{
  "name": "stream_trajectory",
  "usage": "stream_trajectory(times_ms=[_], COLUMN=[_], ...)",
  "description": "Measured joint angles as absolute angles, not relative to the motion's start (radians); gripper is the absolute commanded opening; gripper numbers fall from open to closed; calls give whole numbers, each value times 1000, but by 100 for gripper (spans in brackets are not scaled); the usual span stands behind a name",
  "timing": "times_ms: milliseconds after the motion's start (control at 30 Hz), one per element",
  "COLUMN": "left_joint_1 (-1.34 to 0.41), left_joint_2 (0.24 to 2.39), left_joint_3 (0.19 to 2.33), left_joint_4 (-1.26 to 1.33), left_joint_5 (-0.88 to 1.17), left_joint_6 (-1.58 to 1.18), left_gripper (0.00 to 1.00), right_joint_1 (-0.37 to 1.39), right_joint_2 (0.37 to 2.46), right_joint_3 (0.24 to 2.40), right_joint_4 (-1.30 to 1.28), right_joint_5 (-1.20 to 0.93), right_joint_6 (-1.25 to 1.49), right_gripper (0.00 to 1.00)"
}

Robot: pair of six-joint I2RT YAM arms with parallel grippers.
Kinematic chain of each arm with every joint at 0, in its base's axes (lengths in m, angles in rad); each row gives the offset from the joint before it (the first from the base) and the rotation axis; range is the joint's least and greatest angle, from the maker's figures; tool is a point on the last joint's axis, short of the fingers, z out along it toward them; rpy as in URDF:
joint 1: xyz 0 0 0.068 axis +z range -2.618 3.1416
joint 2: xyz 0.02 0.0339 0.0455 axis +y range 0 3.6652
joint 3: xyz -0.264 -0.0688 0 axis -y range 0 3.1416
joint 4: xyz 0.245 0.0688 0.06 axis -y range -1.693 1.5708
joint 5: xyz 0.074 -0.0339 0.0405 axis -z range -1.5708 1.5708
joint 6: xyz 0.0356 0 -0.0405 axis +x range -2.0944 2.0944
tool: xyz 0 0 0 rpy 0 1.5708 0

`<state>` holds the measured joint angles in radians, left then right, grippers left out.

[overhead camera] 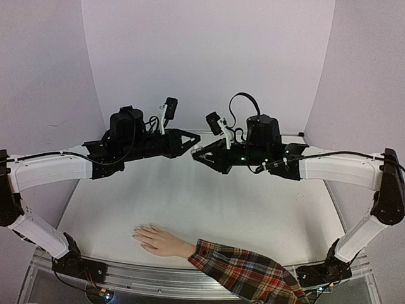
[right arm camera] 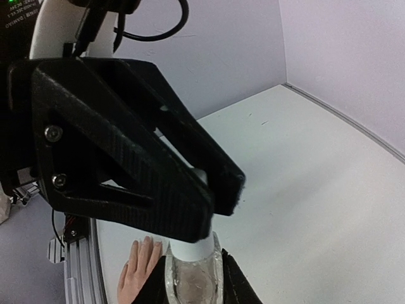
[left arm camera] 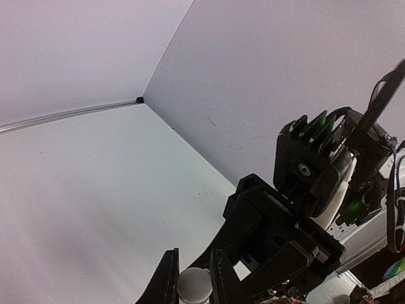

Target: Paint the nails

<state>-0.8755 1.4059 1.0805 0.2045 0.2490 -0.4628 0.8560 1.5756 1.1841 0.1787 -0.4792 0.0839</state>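
Soft, diffuse light fills every view, tinting the walls point(overhead camera: 209, 57) faintly lilac; the table point(overhead camera: 209, 202) shows bright white and evenly lit, its shadows faint and soft-edged; the overhead view bows straight lines toward its edges; up close, the left gripper point(right arm camera: 218, 212) reads near-black with little detail; the clear bottle point(right arm camera: 190, 282) is blurred.
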Motion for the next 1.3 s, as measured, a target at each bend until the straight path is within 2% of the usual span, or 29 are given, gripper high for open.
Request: stream_trajectory(times_ms=[33,200,233,300,400,500,600,867,1100,1233,1300], left_joint_1=[-875,-873,-871,-868,-862,-847,-800,-741,-743,-743,-745], left_joint_2=[1406,1407,1408,1410,1413,1410,1387,1378,1389,1391,1391], left_joint_3=[1081,1090,1095,1107,1114,1100,1041,1010,1012,1014,1019], left_joint_4=[201,190,180,160,156,198,301,456,473,451,436], left_joint_5=[249,265,272,285,330,436,554,728,805,818,816], left_joint_6=[-466,-469,-468,-468,-476,-524,-597,-710,-716,-705,-696], left_gripper=[0,2,9,33,59,67,67,49,51,46,39], right_joint_1=[859,859,859,859,859,859,859,859,859,859,859], right_joint_2=[1576,1576,1576,1575,1565,1545,1525,1512,1512,1517,1519], right_joint_3=[1184,1184,1184,1184,1180,1167,1164,1165,1176,1197,1205], right_joint_4=[178,178,178,178,179,178,179,179,180,183,184], right_joint_5=[-482,-496,-495,-494,-501,-534,-579,-657,-676,-678,-679], right_joint_6=[81,80,80,80,80,83,101,158,176,185,186], right_gripper=[0,0,0,0,0,0,0,0,0,0,0])
